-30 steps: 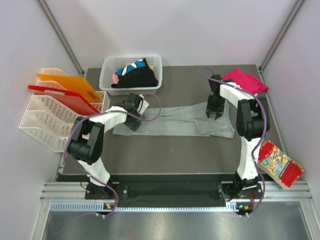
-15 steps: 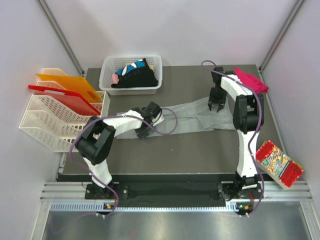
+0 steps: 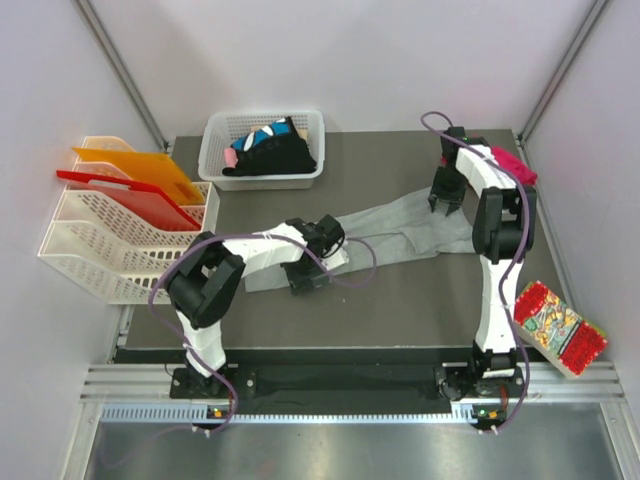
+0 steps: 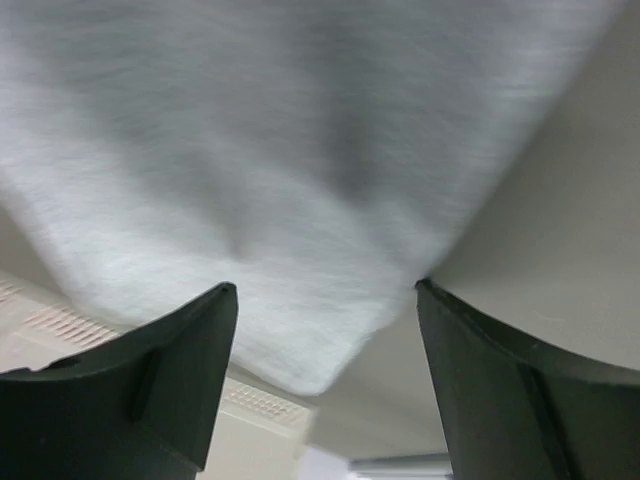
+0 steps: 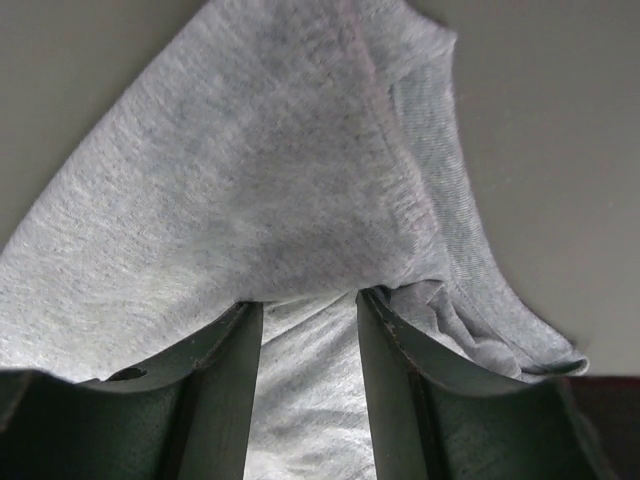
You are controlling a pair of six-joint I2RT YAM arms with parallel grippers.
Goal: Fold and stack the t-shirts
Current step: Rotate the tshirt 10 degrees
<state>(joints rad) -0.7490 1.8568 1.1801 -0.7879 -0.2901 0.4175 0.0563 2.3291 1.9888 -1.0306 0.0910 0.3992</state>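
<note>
The light grey t-shirt (image 3: 390, 222) lies stretched in a band across the middle of the table, its right end drawn up toward the back right. My right gripper (image 3: 443, 200) is part open at that end; in the right wrist view (image 5: 305, 300) grey cloth (image 5: 250, 150) bunches between the fingers. My left gripper (image 3: 308, 270) is over the shirt's left part with its jaws wide apart. In the left wrist view (image 4: 325, 290) blurred grey cloth (image 4: 300, 150) fills the space beyond them. The magenta t-shirt (image 3: 517, 166) is half hidden behind the right arm. Black t-shirts (image 3: 270, 155) lie in the basket.
A white basket (image 3: 262, 117) stands at the back left of the table. White file trays (image 3: 100, 240) with orange and red dividers (image 3: 135, 165) stand off the left edge. A red patterned snack packet (image 3: 560, 330) lies off the table's right edge.
My left gripper has moved right and nearer along the shirt. My right gripper has moved toward the back right corner, pulling the shirt's right end with it, now partly covering the magenta shirt.
</note>
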